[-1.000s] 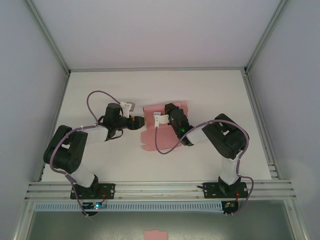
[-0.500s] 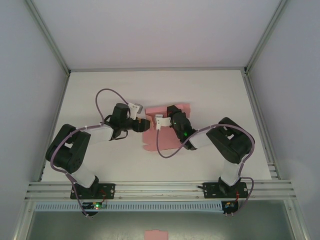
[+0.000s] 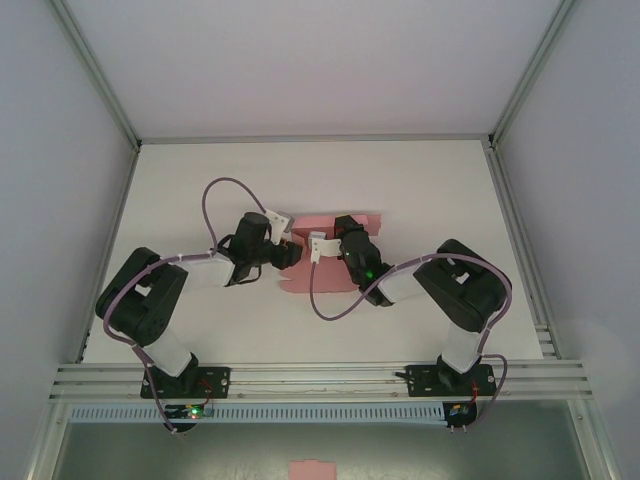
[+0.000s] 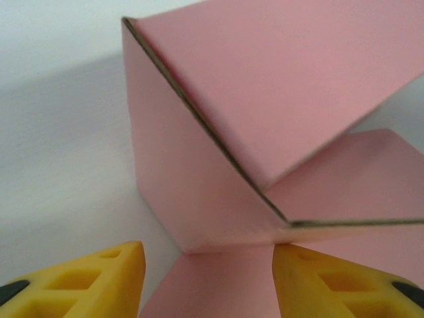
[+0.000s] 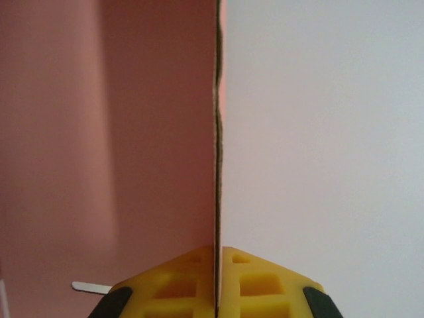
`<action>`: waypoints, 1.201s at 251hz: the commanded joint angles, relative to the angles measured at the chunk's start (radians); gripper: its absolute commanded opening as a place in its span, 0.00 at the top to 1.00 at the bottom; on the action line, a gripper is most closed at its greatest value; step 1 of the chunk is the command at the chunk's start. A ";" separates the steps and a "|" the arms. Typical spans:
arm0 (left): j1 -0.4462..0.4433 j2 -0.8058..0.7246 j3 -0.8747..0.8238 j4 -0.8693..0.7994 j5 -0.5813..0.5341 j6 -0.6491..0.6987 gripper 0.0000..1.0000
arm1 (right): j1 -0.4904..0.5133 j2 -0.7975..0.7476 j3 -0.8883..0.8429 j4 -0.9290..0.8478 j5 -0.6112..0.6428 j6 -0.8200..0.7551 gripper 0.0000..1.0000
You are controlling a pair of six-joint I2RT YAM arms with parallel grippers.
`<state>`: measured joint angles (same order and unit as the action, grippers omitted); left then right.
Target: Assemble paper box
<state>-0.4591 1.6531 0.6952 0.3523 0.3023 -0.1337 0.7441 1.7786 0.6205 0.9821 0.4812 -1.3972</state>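
Tabletop [image 3: 420, 180]: right gripper [image 5: 217, 265] pinching paper box [image 5: 132, 132]

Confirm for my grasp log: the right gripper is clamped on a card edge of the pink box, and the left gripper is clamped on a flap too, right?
Not the left gripper: the left wrist view shows it open, its fingers spread apart before a folded flap of the paper box. The right gripper is clamped on a card edge.

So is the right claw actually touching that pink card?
Touching. The right wrist view shows the right claw shut on the pink card, its edge pinched between the yellow fingers with no gap.
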 commanded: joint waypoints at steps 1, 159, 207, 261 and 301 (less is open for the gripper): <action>-0.018 0.065 0.057 0.076 -0.013 0.034 0.48 | 0.036 -0.055 0.001 -0.222 -0.127 0.076 1.00; -0.011 0.012 -0.043 0.375 -0.029 0.037 0.44 | -0.026 0.063 0.123 -0.502 -0.182 0.053 1.00; 0.023 0.000 -0.042 0.315 -0.082 0.036 0.47 | -0.008 0.113 0.055 -0.357 -0.125 -0.080 1.00; 0.049 0.025 -0.055 0.381 -0.107 -0.009 0.47 | 0.034 0.142 -0.004 -0.284 -0.062 -0.124 1.00; 0.049 0.107 -0.012 0.531 -0.030 -0.037 0.43 | 0.044 0.127 0.029 -0.361 -0.083 -0.043 1.00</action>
<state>-0.4343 1.7065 0.6212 0.6308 0.2695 -0.1326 0.7490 1.8473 0.6956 0.9390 0.5053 -1.4574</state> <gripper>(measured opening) 0.571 0.052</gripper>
